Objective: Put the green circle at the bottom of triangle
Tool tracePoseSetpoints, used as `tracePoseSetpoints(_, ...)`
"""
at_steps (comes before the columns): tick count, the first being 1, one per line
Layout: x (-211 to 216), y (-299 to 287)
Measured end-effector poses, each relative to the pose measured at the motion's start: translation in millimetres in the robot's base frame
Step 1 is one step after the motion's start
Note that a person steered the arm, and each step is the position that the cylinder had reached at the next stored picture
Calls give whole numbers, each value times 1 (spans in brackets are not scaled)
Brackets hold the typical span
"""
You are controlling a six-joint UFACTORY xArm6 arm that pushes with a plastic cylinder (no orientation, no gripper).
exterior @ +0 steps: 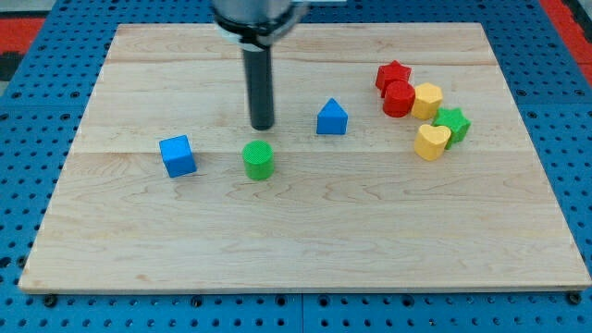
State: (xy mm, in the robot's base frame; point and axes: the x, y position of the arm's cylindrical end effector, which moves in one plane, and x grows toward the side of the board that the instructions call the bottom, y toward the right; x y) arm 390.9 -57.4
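Observation:
The green circle (258, 159), a short green cylinder, stands on the wooden board (305, 240) left of centre. The blue triangle (332, 117) sits up and to its right, apart from it. My tip (263, 127) is the lower end of the dark rod. It sits just above the green circle toward the view's top, with a small gap, and to the left of the blue triangle.
A blue cube (178, 155) lies left of the green circle. At the right is a cluster: a red star (392, 76), a red cylinder (399, 99), a yellow hexagon (427, 100), a green star (452, 123) and a yellow heart (431, 141).

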Motion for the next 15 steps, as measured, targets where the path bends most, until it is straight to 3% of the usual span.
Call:
tracePoseSetpoints(1,12,93)
tracePoseSetpoints(2,23,138)
tracePoseSetpoints(4,139,23)
tracePoseSetpoints(5,64,-12)
tracePoseSetpoints(6,28,41)
tracePoseSetpoints(7,27,34)
tracePoseSetpoints(8,-2,-19)
tracePoseSetpoints(9,-28,7)
tracePoseSetpoints(10,1,90)
tracePoseSetpoints(11,-9,69)
tracePoseSetpoints(12,-3,-8)
tracePoseSetpoints(13,78,9)
tracePoseSetpoints(15,57,123)
